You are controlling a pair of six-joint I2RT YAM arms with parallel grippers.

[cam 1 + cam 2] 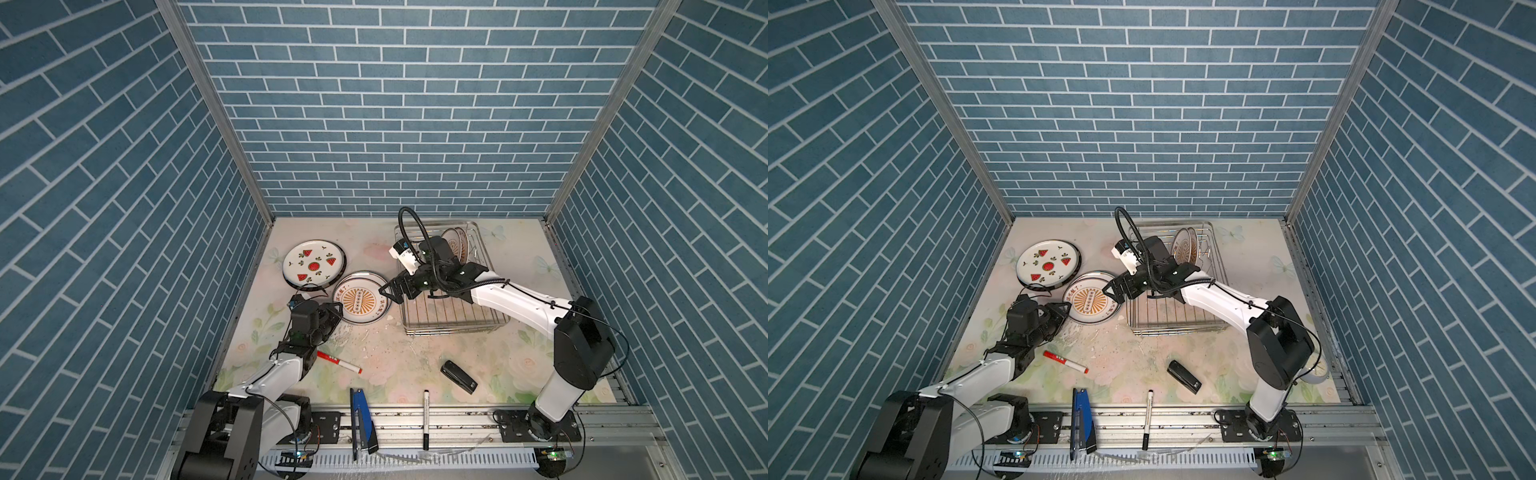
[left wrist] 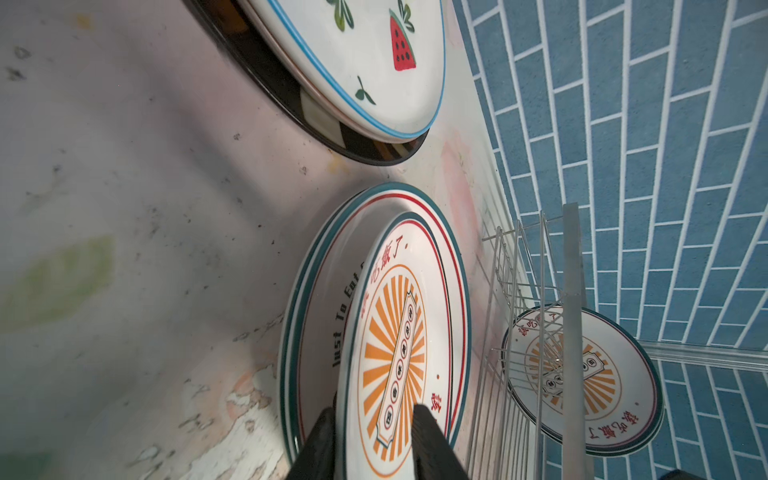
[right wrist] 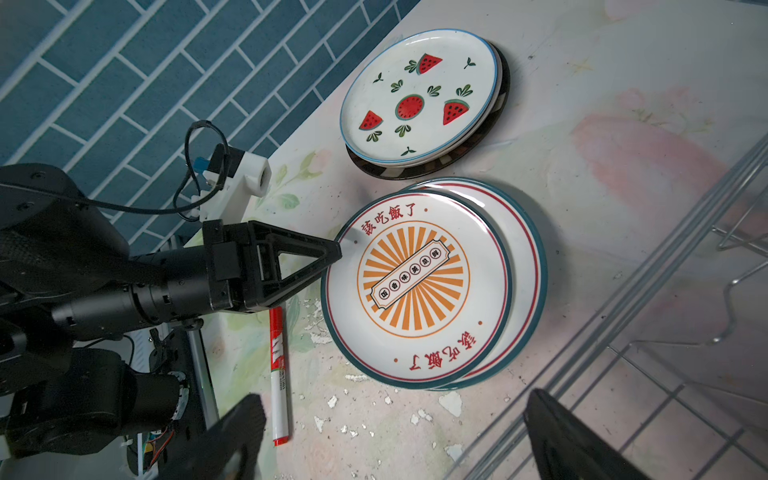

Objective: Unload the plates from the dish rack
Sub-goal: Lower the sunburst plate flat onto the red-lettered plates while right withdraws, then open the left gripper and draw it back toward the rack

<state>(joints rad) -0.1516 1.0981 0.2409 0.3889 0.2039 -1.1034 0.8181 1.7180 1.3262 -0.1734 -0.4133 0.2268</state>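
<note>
Two sunburst plates (image 1: 359, 301) (image 3: 415, 282) lie stacked and offset on the table, left of the dish rack (image 1: 453, 320) (image 1: 1175, 324). My left gripper (image 1: 338, 309) (image 2: 374, 409) straddles the near rim of the top one, jaws a little apart, one finger under the rim and one over its face. A watermelon plate (image 1: 313, 264) (image 3: 417, 95) lies on a dark plate further back. Two more sunburst plates (image 1: 455, 245) (image 2: 582, 374) stand upright at the rack's far end. My right gripper (image 1: 388, 296) (image 3: 392, 411) hangs wide open and empty between the stack and the rack's left edge.
A red marker (image 1: 338, 362) lies by my left arm. A black stapler (image 1: 458, 376) sits in front of the rack. A blue stapler (image 1: 360, 419) and a black marker (image 1: 426, 419) rest at the front rail. Flakes of peeled surface litter the table centre. Blue brick walls enclose three sides.
</note>
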